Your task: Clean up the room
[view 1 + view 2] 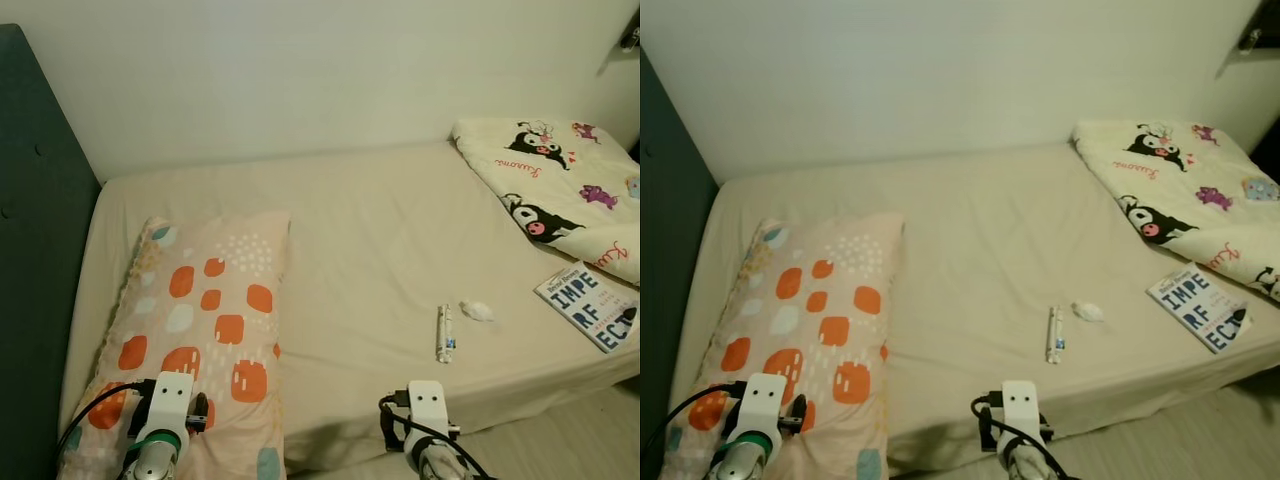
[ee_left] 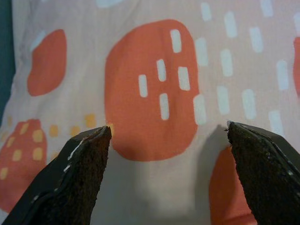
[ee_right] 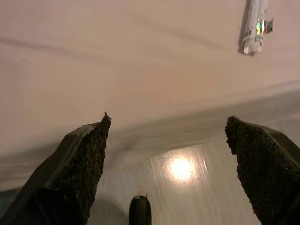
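A white tube (image 1: 445, 333) lies on the beige bed sheet (image 1: 380, 240) near the front edge, with a small crumpled white tissue (image 1: 477, 310) just right of it. A book (image 1: 592, 303) rests at the bed's right front corner. My left gripper (image 2: 168, 129) hangs open just over the orange-patterned pillow (image 1: 205, 330), nothing between its fingers. My right gripper (image 3: 166, 119) is open too, held over the bed's front edge with the tube (image 3: 255, 26) ahead of it and off to one side. Both wrists, the left (image 1: 165, 410) and the right (image 1: 428, 410), sit low in the eye views.
A folded cartoon-print blanket (image 1: 560, 190) covers the bed's far right. A dark headboard (image 1: 30, 250) stands on the left and a white wall (image 1: 300, 70) runs behind. Pale floor (image 3: 180, 168) lies below the mattress edge.
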`<state>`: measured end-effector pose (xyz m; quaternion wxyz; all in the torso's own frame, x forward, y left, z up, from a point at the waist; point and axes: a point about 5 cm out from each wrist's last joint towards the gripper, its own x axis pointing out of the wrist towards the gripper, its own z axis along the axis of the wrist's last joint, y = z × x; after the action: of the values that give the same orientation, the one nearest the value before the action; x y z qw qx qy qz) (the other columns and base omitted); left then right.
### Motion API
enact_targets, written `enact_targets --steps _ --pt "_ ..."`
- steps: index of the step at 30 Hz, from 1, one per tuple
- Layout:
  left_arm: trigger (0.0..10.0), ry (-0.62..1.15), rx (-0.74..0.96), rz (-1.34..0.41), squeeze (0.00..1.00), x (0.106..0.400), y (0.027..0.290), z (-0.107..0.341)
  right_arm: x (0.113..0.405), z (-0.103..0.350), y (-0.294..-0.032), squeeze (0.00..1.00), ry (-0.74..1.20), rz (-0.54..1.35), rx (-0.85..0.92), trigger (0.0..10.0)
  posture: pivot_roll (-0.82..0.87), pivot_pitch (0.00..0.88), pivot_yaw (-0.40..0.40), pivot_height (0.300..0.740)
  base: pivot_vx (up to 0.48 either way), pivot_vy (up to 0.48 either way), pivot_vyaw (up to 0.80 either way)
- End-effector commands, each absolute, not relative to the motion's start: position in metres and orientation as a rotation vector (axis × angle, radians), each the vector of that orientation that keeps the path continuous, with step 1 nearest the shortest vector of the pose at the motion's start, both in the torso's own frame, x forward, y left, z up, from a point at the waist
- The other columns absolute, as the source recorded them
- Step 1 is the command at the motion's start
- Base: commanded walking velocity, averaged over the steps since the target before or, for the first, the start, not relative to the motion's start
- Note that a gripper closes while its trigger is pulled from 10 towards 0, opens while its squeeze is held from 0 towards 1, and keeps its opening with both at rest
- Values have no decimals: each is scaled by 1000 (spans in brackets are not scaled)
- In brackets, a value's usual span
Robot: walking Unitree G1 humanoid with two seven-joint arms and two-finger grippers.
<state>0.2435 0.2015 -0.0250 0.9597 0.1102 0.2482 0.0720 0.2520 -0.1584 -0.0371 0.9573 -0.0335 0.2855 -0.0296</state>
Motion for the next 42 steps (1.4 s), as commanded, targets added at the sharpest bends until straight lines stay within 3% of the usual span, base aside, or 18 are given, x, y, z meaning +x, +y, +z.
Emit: enact_targets --steps 1,5,14,19,23,26,28,30,31,32,36,39,41,42 --pt "10000 519 227 130 0 242 199 -27 253 -37 -159 0 581 -55 -72 10000 16 42 12 740 0 0 0" --pt "10000 503 221 125 0 241 191 -27 269 -25 -161 0 551 -20 -106 10000 27 14 -31 740 0 0 0" --pt "10000 538 225 163 0 237 192 -33 272 -23 -164 0 562 17 -162 10000 46 0 -71 740 0 0 0" --pt "10000 527 237 150 0 240 193 -29 274 -21 -162 0 551 56 -192 10000 45 3 -51 740 0 0 0" --pt "10000 513 280 111 0 249 196 -22 293 -4 -143 0 483 153 -208 10000 39 22 -20 740 0 0 0" --pt "10000 465 301 89 0 262 200 -8 327 37 -114 0 336 281 -225 10000 41 100 13 740 0 0 0" --pt "10000 465 301 89 0 262 200 -8 327 37 -114 0 336 281 -225 10000 41 100 13 740 0 0 0" --pt "10000 438 308 71 0 269 202 1 352 84 -87 0 178 393 -261 10000 32 137 44 740 0 0 0" --pt "10000 438 308 71 0 269 202 1 352 84 -87 0 178 393 -261 10000 32 137 44 740 0 0 0" --pt "10000 423 309 55 0 270 202 5 360 114 -73 0 81 437 -260 10000 22 185 47 740 0 0 0" --pt "10000 402 318 30 0 268 201 11 363 165 -51 0 -83 496 -249 10000 37 230 56 740 0 0 0" --pt "10000 393 314 20 0 262 200 15 356 234 -26 0 -267 557 -187 10000 42 246 55 740 0 0 0" --pt "10000 395 312 18 0 261 200 16 354 245 -22 0 -299 569 -188 10000 42 246 55 740 0 0 0" --pt "10000 399 323 3 0 259 200 16 349 283 -11 0 -390 603 -175 10000 46 256 56 740 0 0 0"
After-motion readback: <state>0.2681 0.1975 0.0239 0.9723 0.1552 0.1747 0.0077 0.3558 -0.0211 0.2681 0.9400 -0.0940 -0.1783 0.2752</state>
